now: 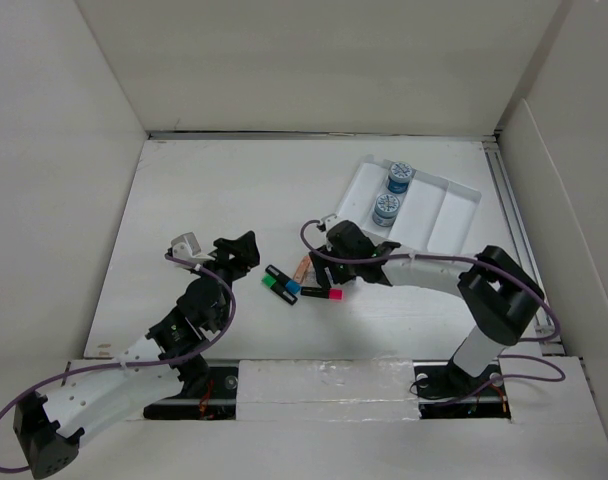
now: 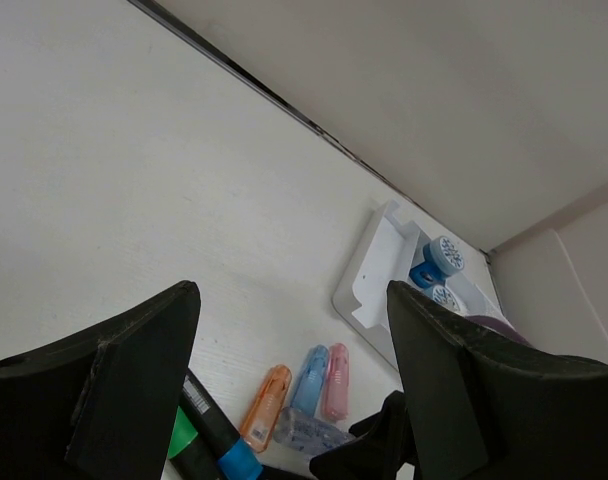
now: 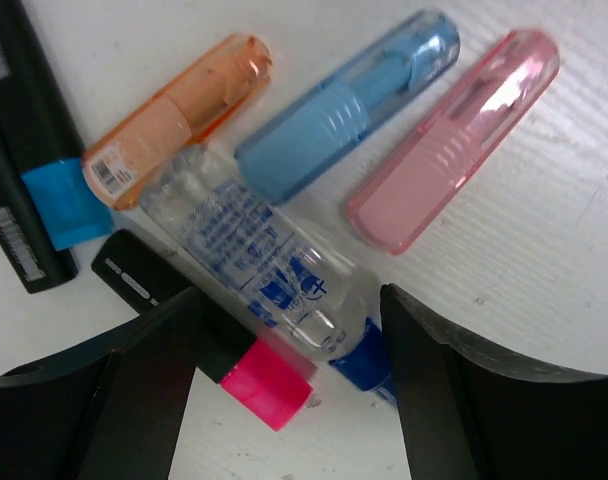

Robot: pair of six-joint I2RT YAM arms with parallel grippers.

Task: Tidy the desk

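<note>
We see a matte white worktop (image 1: 234, 190) filling the whole floor of the scene, closed in by plain white walls (image 1: 314, 60). A thin dark seam (image 1: 314, 133) runs where the far wall meets the surface. The worktop lies directly under both grippers and stretches out on every side of them.

The left gripper (image 2: 292, 300) hangs above the surface with its jaws spread wide and nothing between them. Ahead of it and to its right lies a small cluster of desk items.

The right gripper (image 3: 289, 300) is lowered over that cluster, jaws also wide and gripping nothing. Between its fingers lie a clear bottle (image 3: 264, 270) with a blue cap and the pink end of a black marker (image 3: 214, 350). Just beyond its fingertips we find three translucent cases side by side: an orange case (image 3: 179, 105), a blue case (image 3: 349, 105) and a pink case (image 3: 454, 140). The orange case touches the bottle. In its wrist view, a blue-banded marker (image 3: 44, 170) lies off to the left.

Behind the right gripper, toward the far right corner, sits a white compartmented tray (image 1: 454, 215), tilted against the walls' lines. Two blue-lidded round containers (image 1: 399, 177) stand in its left compartment.
</note>
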